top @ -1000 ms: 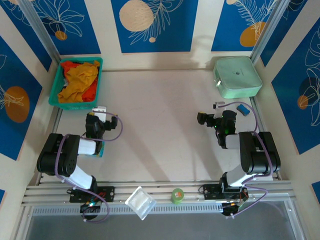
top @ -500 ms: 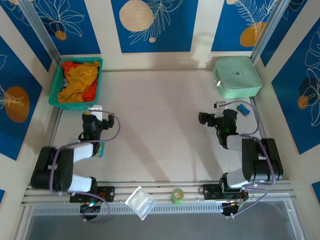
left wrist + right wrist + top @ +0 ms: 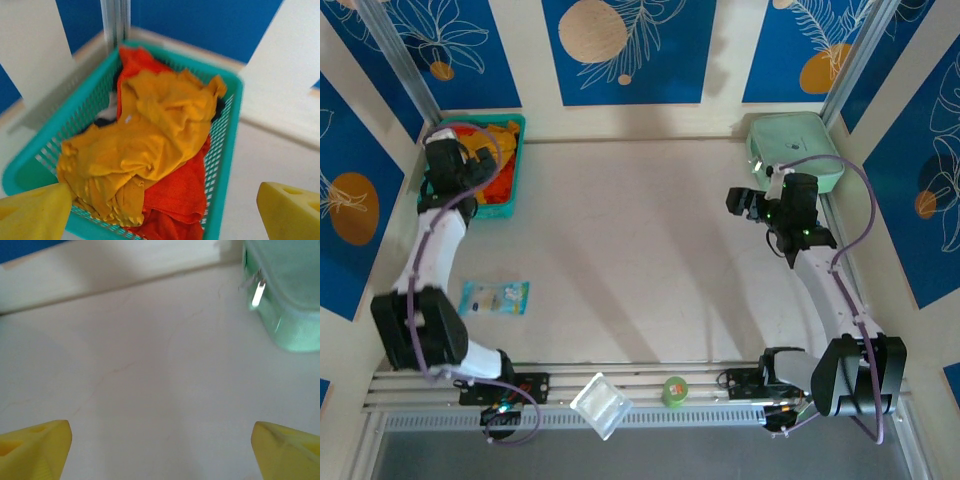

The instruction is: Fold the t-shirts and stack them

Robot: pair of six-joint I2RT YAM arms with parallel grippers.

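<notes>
At the far-left table (image 3: pixel 640 250) corner, the left gripper (image 3: pixel 161 212) overlooks the t-shirts (image 3: pixel 150 135); its jaws stand wide, as on the right gripper (image 3: pixel 160 450).

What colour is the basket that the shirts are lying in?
Teal. The basket shows best in the left wrist view.

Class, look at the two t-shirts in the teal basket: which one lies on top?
The mustard-yellow t-shirt. It lies crumpled across the top of the basket, while the red-orange t-shirt peeks out from beneath it.
</notes>
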